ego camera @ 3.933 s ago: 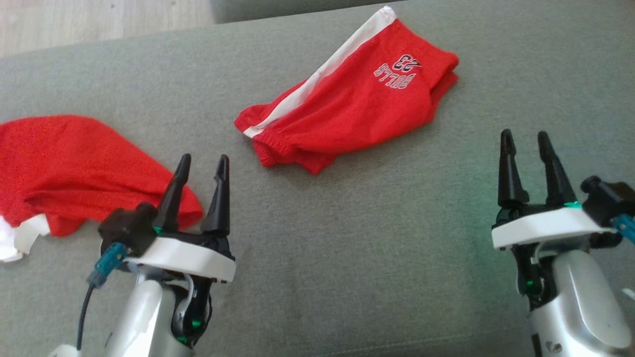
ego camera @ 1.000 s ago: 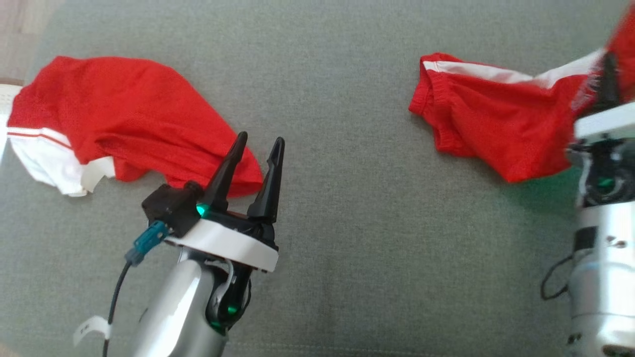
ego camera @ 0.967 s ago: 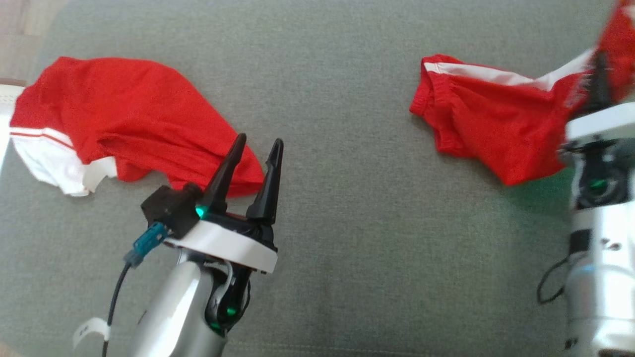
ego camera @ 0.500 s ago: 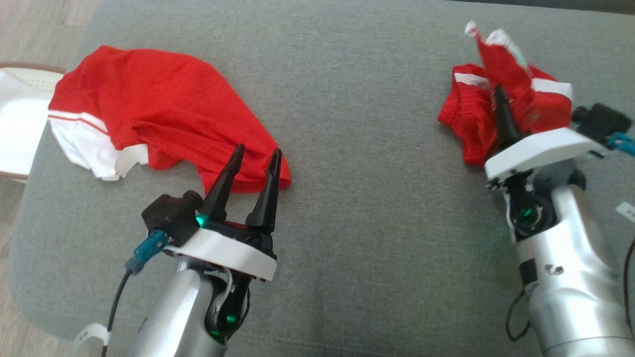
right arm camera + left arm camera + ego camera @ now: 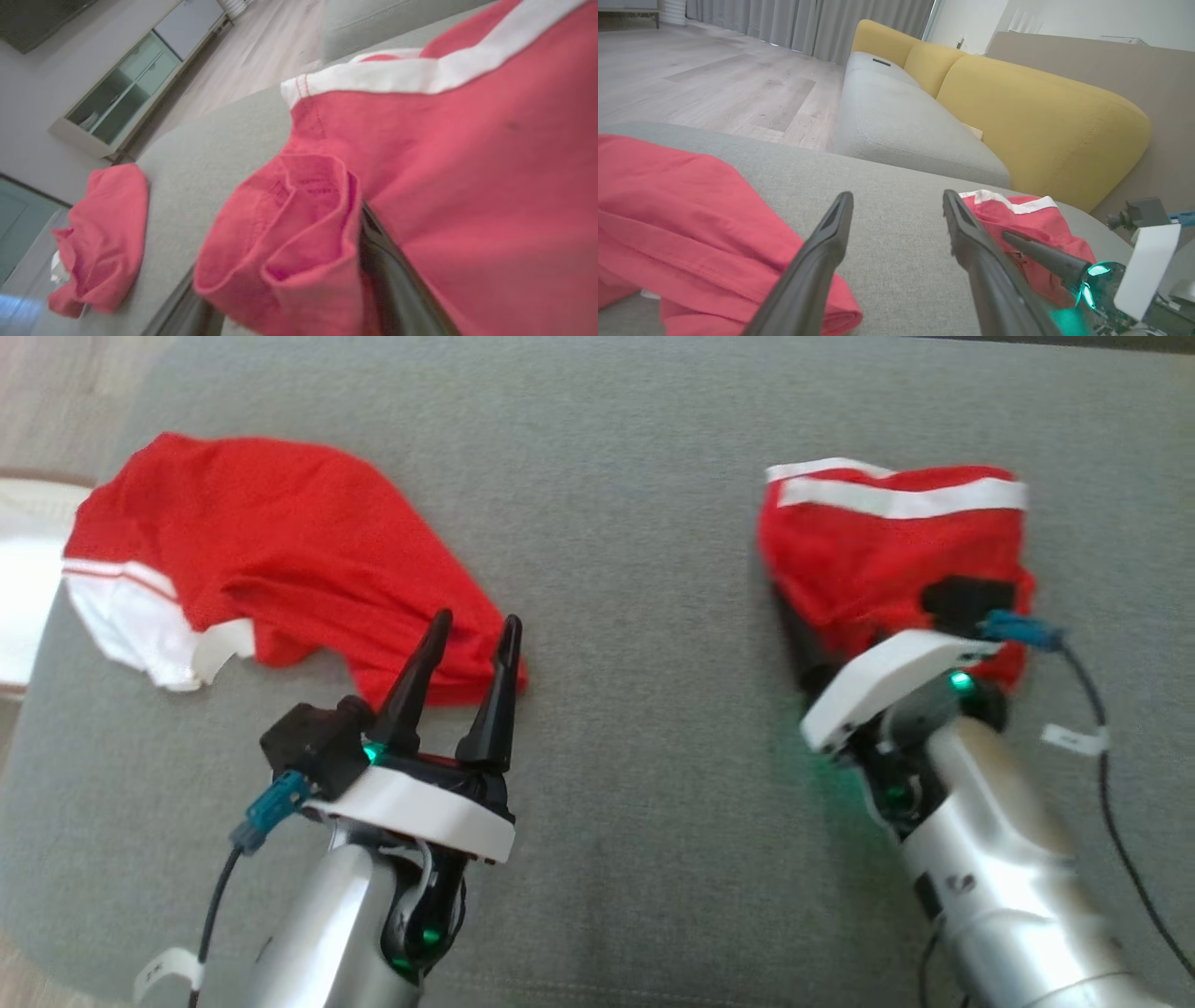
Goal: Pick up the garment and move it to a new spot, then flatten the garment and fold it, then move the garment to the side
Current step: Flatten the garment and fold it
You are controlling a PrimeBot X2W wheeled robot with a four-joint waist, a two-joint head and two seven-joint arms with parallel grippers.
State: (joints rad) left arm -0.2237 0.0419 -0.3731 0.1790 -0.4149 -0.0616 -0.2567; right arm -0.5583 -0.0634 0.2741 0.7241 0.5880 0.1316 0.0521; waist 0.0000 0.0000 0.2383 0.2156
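One garment [image 5: 896, 551] atop right hand [image 5: 845, 635]

My left gripper [image 5: 476, 618] hangs over the grey cushion [image 5: 635, 616] with its fingers spread, the tips at the near edge of a crumpled red garment [image 5: 261, 551] with white trim. My right gripper [image 5: 836, 635] points into the red shorts [image 5: 887, 551] — the cloth lies bunched over its fingers, a white stripe running across the far side. The two red pieces lie well apart.
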